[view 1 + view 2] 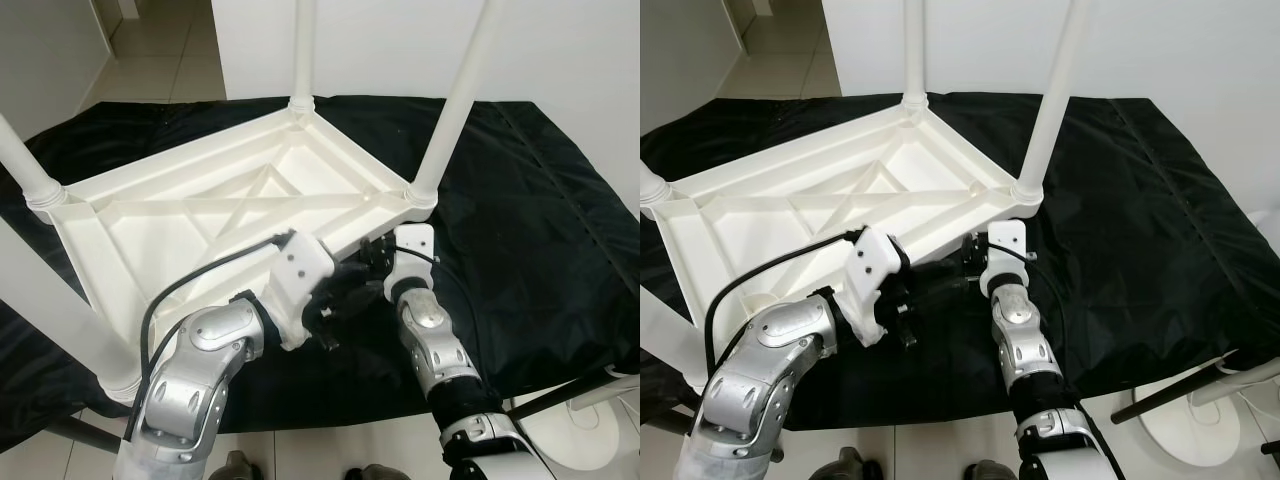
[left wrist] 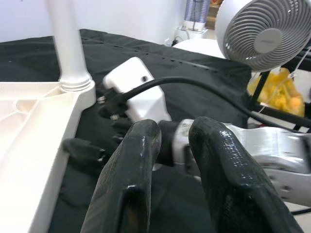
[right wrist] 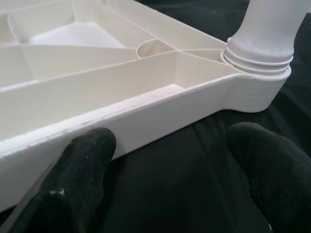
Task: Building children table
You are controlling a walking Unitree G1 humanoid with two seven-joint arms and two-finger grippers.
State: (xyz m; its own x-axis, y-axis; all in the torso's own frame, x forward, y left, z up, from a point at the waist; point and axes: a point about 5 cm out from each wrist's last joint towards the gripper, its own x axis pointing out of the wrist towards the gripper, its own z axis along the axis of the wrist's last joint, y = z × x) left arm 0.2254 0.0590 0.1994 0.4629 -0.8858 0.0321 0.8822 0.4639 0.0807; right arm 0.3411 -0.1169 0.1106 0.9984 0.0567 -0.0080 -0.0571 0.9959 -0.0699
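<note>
White children's table [image 1: 215,205] lies upside down on the black-draped worktop [image 1: 520,240], four legs apparently fitted. Right gripper [image 3: 170,160] is wide; left gripper [image 2: 170,160] narrow, empty.

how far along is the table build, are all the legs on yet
Mostly done, it looks: the white table lies upside down on the black cloth with a leg standing at each of its four corners. In hand: the right gripper, fingers open, sits at the near edge by one corner leg; the left gripper hovers beside it, holding nothing. Left: probably checking the legs are tight and flipping it upright.
</note>
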